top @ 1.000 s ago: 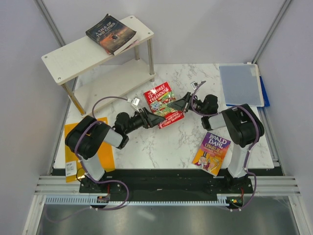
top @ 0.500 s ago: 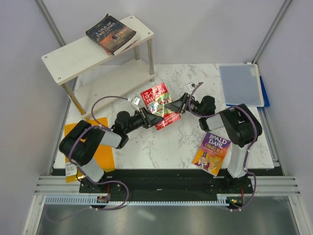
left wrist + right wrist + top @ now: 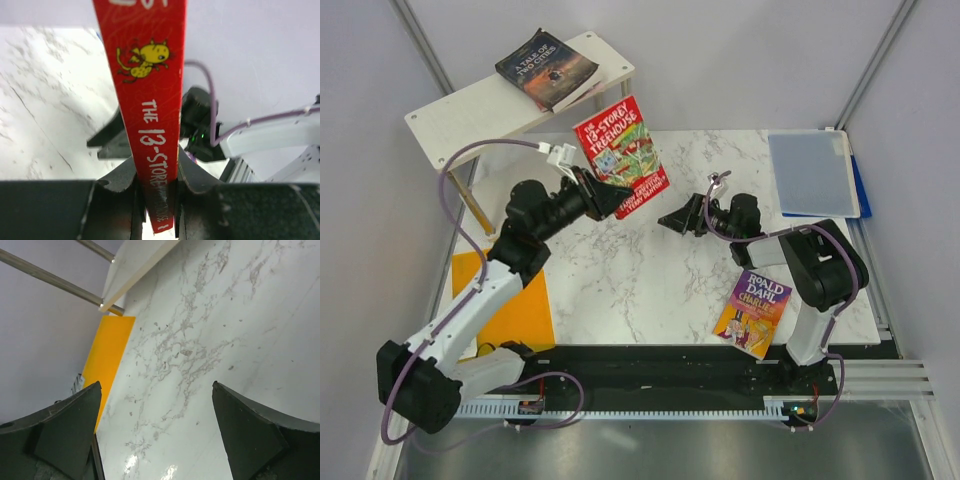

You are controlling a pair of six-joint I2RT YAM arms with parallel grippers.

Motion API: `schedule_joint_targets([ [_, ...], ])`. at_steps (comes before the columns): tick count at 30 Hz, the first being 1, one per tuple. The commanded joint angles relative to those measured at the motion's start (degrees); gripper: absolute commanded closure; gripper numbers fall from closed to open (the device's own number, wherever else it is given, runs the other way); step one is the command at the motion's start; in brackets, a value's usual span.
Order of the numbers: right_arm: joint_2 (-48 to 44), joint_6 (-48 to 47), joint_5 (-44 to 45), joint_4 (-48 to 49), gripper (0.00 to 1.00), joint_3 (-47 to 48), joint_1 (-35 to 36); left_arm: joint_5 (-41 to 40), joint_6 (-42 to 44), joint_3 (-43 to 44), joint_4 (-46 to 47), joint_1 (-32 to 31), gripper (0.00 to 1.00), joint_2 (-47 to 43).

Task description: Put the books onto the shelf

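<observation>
Left gripper (image 3: 603,196) clamps Treehouse book (image 3: 623,152) lower edge, airborne.

Left gripper (image 3: 608,198), right gripper (image 3: 670,218) black; white arm links (image 3: 470,310); purple cables (image 3: 444,185).

Bright even light, faint shadows, glare on the marble table (image 3: 165,390); soft blur behind the Treehouse book (image 3: 150,115).

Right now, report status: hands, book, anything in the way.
Left hand shut on Treehouse book, held up near shelf. Right hand open, empty. Dark book on shelf top.
</observation>
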Motion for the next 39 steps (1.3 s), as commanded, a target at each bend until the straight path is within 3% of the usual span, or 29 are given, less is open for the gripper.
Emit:
schedule_joint_targets([
  [1, -3.0, -7.5, 2.1, -6.9, 0.02, -1.4, 0.4, 2.2, 5.4, 12.8, -11.1, 4.8, 0.98, -3.2],
  [8, -1.4, -7.3, 2.2, -6.9, 0.02, -2.4, 1.7, 12.7, 2.6, 43.8, -30.3, 19.2, 0.98, 7.1],
  [12, -1.5, -7.5, 2.3, -8.0, 0.02, -2.0, 2.6, 22.2, -7.6, 52.3, -32.5, 30.2, 0.98, 12.9],
  [18, -1.9, -9.3, 2.5, -10.7, 0.02, -1.1, 2.8, 30.9, -21.7, 56.6, -30.0, 42.5, 0.98, 20.3],
  [27, -1.0, -8.9, 2.1, -10.8, 0.02, -0.5, 3.0, 39.2, -24.8, 57.8, -33.5, 53.4, 0.98, 26.9],
  [39, 0.7, -8.5, 1.6, -10.7, 0.02, 0.4, 3.5, 45.1, -23.0, 56.3, -34.9, 55.2, 0.98, 32.1],
])
